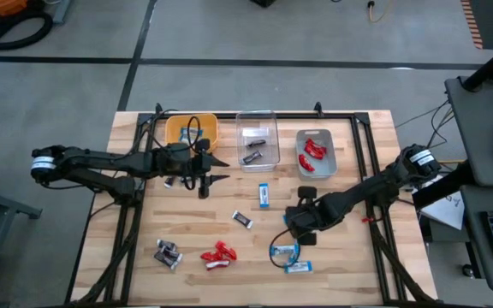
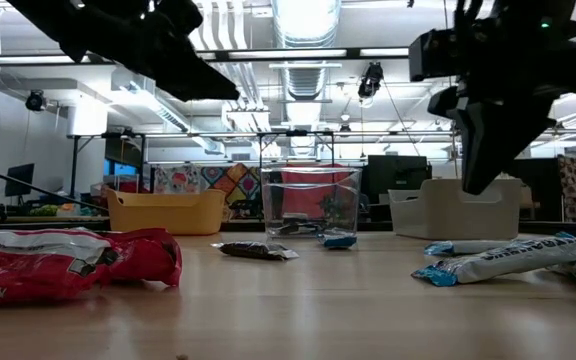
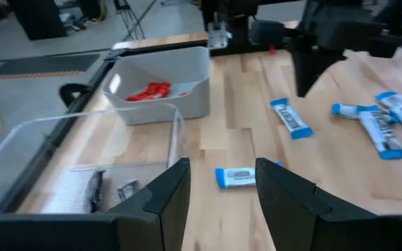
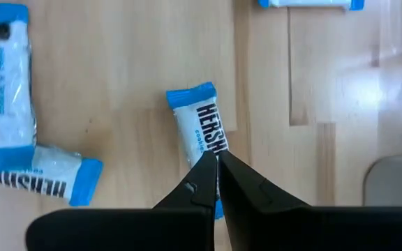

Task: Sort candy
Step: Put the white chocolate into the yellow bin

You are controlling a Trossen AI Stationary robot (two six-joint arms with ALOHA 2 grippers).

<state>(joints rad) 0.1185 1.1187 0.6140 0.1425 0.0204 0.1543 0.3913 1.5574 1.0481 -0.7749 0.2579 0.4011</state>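
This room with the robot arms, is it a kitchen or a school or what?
Probably a robotics lab or workshop: bare ceiling ducts, desks with monitors behind, and a wooden table holding candy and sorting bins.

1. The table [image 1: 366, 145] top is pale wood in planks, with visible grain and a smooth, faintly shiny finish.
2. The clear bin [image 1: 258, 137] is see-through plastic, glossy at its walls.
3. The yellow bin [image 1: 192, 130], just beside the clear bin, looks like matt opaque plastic.
4. The grey bin [image 1: 317, 152], on the clear bin's other side, is smooth, dull plastic.
5. The blue-and-white candy [image 4: 199, 136] has a crinkled, printed film wrapper with a light sheen.
6. The red candy [image 2: 63, 262] wrappers are glossy and creased.
7. The right gripper [image 4: 217, 183] fingers are matt black, apparently plastic.
8. The left gripper [image 3: 222, 192] fingers have the same dull dark finish.
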